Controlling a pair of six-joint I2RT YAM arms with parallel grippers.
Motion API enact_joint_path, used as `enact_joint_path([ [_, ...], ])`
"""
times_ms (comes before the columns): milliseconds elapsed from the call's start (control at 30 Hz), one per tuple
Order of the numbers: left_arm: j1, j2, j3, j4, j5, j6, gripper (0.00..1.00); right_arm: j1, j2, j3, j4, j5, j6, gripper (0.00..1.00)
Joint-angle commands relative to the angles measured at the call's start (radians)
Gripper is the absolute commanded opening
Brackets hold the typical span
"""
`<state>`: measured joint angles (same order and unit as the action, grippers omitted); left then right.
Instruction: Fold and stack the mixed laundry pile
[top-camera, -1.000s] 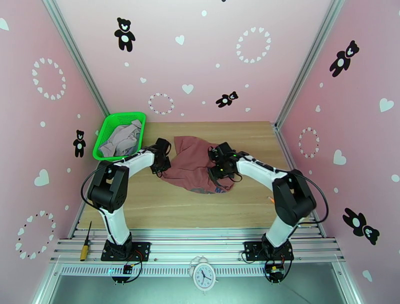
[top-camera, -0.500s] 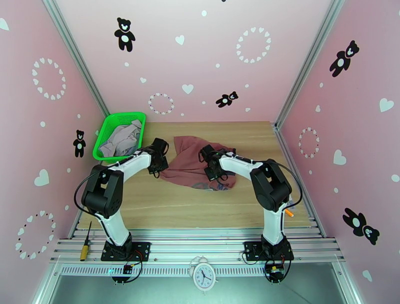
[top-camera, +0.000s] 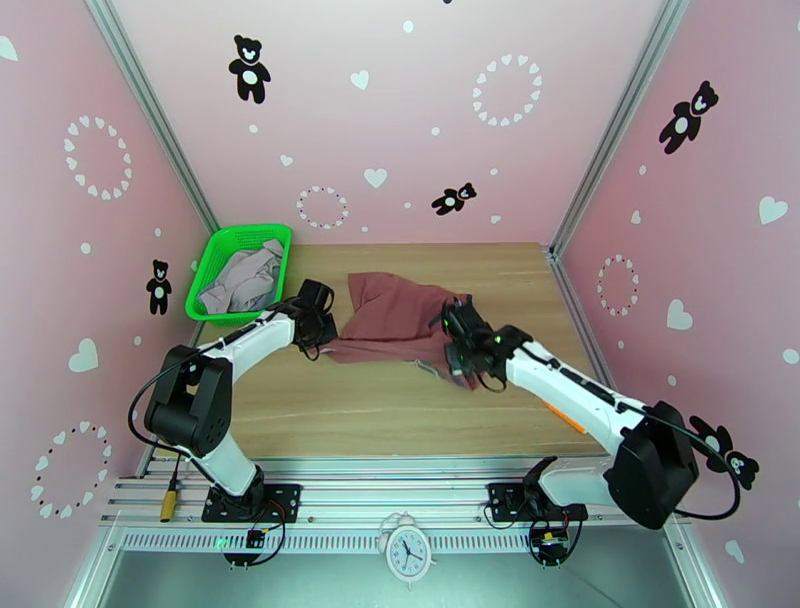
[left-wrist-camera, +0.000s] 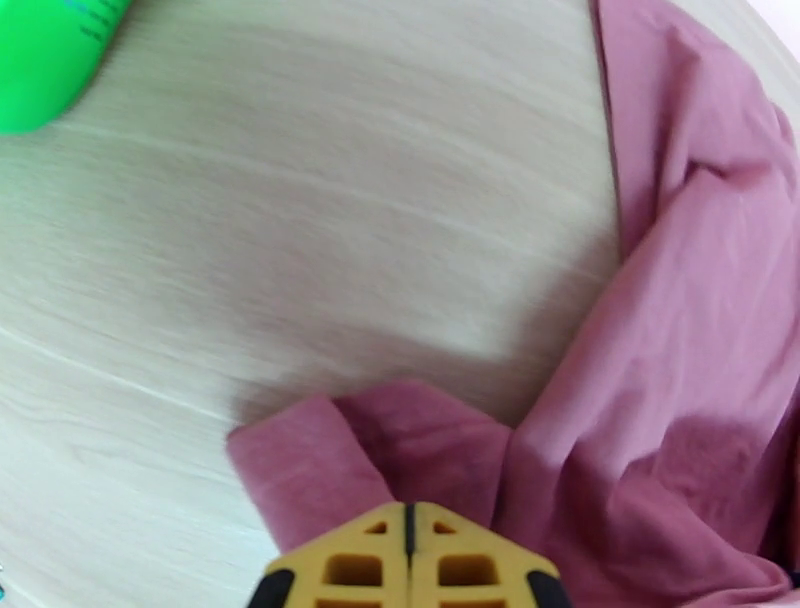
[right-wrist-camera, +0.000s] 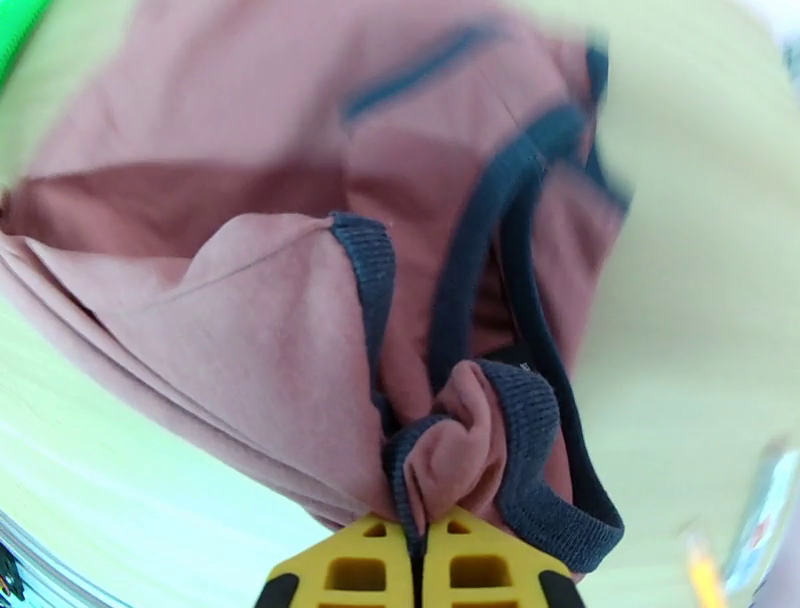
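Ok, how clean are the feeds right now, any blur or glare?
Top external: sharp, evenly lit, no glare. Left wrist: soft overall, the tank top folds smeared. Right wrist: far trim and frame edges blurred, crisp only near the right hand, with wide-angle bending.

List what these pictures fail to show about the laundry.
Bunched grey cloth in the green basket: top view, piece count unclear.
Any print on the tank top: top view, too small to read.
Green basket: left wrist view, cut off by the frame corner.
Far edge of the tank top: right wrist view, blurred.
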<state>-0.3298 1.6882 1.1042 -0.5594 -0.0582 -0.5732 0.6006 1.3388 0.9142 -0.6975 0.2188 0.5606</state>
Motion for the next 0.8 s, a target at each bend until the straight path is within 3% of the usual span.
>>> enact_joint_path([
  [0, 0.053, -0.007, -0.048, -0.036, -0.185, 0.009, 0.0, -0.068, -0.059, -0.122, -0.194, 0.121, 0.153, 0.24],
  [133, 0.053, -0.018, -0.063, -0.045, -0.213, 0.014, 0.0, -0.075, -0.075, -0.155, -0.171, 0.078, 0.179, 0.45],
  [200, 0.052, -0.027, -0.068, -0.055, -0.232, 0.017, 0.0, -0.075, -0.077, -0.139, -0.179, 0.078, 0.175, 0.52],
  [400, 0.053, -0.053, -0.081, -0.053, -0.235, 0.017, 0.0, -0.078, -0.077, -0.102, -0.163, 0.043, 0.163, 0.55],
  [567, 0.053, -0.049, -0.084, -0.048, -0.23, 0.016, 0.0, -0.072, -0.078, 0.0, -0.129, -0.072, 0.028, 0.65],
  [767, 0.052, -0.053, -0.098, -0.036, -0.218, 0.013, 0.0, -0.071, 0.034, 0.161, -0.114, -0.123, -0.124, 0.65],
])
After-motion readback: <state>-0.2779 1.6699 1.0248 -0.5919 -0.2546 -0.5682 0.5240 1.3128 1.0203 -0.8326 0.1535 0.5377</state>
